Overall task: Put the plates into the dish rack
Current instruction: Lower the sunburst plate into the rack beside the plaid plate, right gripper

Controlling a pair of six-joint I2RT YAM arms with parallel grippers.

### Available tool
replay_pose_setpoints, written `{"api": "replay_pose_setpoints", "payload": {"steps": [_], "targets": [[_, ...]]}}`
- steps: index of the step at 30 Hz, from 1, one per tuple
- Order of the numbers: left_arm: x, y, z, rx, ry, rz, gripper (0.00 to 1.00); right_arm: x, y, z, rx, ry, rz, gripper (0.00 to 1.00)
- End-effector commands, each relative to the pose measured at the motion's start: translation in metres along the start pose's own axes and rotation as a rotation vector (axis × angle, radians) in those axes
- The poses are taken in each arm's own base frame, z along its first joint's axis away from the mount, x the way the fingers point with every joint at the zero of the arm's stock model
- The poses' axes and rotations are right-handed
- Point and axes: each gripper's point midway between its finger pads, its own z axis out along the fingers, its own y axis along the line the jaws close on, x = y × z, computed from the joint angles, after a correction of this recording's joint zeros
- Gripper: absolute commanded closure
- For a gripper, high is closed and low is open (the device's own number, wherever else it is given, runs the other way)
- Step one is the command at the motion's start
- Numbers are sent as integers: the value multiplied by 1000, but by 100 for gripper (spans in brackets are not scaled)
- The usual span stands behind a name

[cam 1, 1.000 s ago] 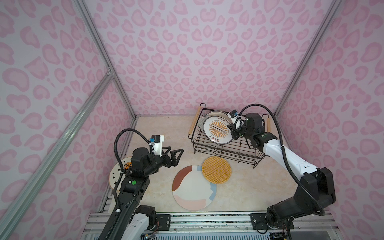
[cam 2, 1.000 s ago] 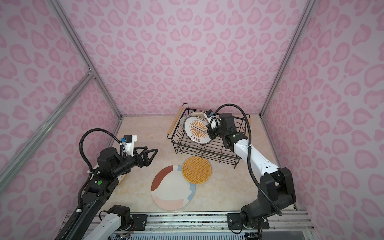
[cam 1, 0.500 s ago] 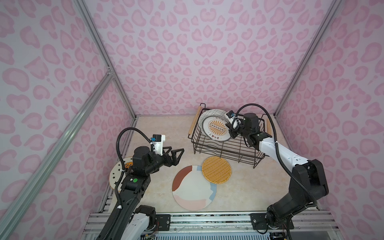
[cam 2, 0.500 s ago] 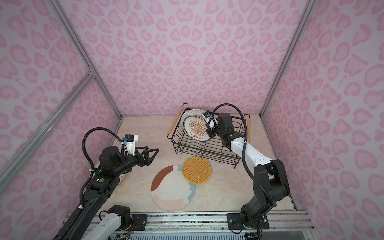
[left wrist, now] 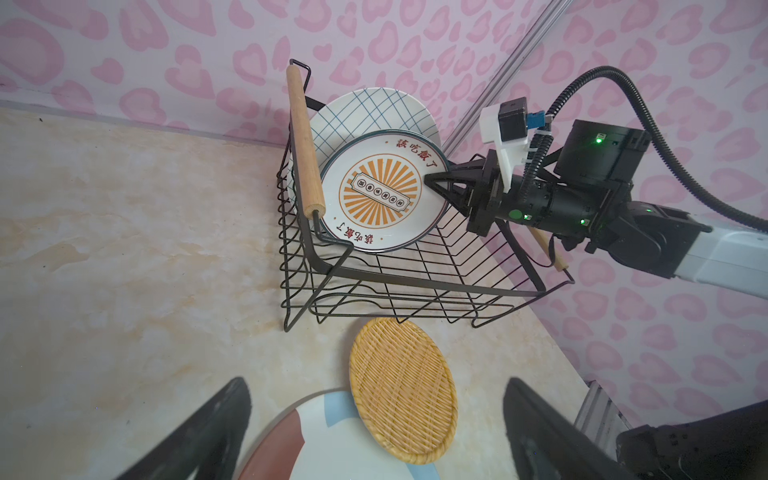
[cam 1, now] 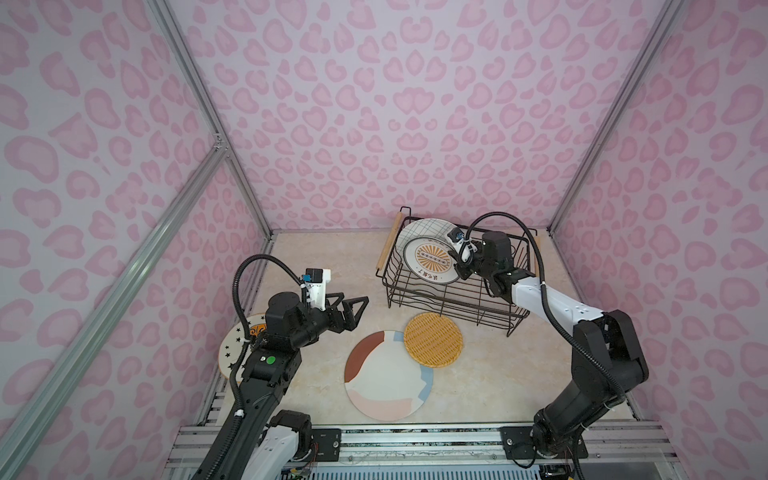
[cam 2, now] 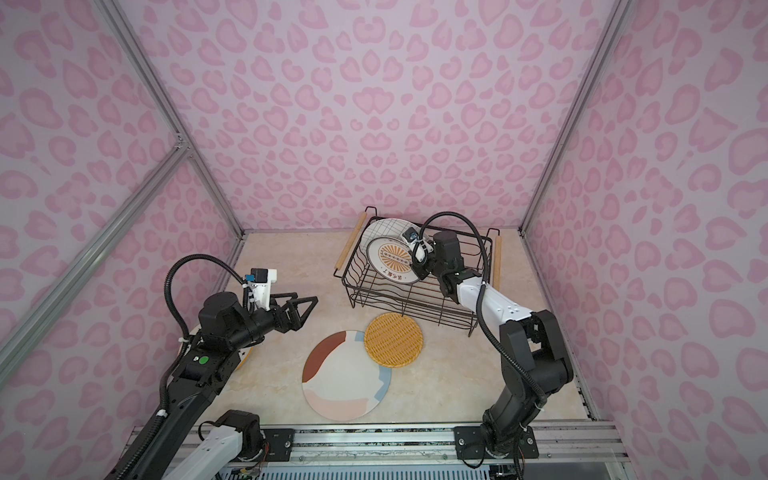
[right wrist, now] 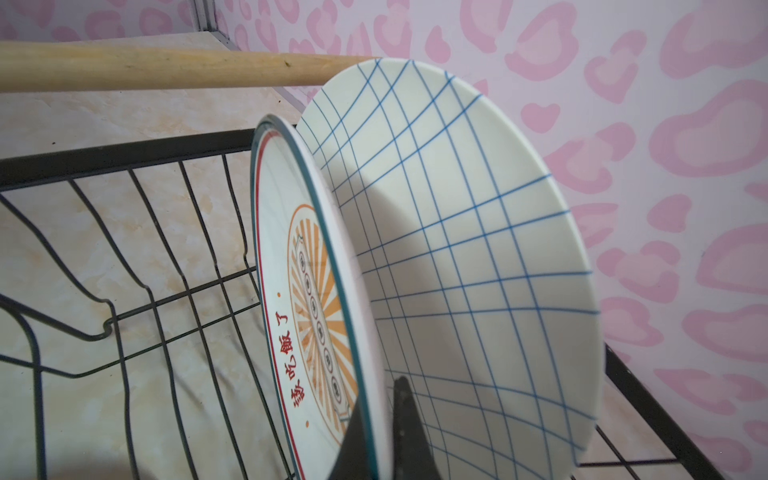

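Right of centre in a top view, the right tool (cam 1: 461, 270) pinches the sunburst plate (cam 1: 432, 259) on edge inside the dish rack (cam 1: 389, 245), in front of the grid plate (cam 1: 422, 230), presumably to seat it in a slot; left of centre, the left tool (cam 1: 353, 308) gapes wide and empty. The pastel plate (cam 1: 384, 378) lies flat nearby, likely next.

**Lettering on the sunburst plate (left wrist: 380, 193)**

The only legible writing is on this plate: four red Chinese characters, 該吃飯了, printed on its white border. In the left wrist view the phrase appears twice, once on one side of the orange rays and again on the opposite side, turned the other way round. The right wrist view shows one copy at a steep angle. The small characters across the centre are too fine to read.
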Motion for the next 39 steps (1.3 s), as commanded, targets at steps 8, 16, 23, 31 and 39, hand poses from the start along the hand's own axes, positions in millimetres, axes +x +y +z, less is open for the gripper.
{"api": "replay_pose_setpoints", "payload": {"steps": [8,16,23,31,39], "targets": [[-5,-5,0,23,-17,14,3,-28,-16,1,112,-120,-96,100],[-5,-7,-3,32,-25,18,3,-18,-10,13,74,-91,-116,100],[-5,-9,-4,37,-27,18,3,-2,3,18,40,-62,-116,100],[-6,-10,-5,38,-31,22,3,5,8,23,19,-46,-122,100],[-7,-13,-7,49,-39,23,3,14,15,28,-10,-37,-139,100]]}}
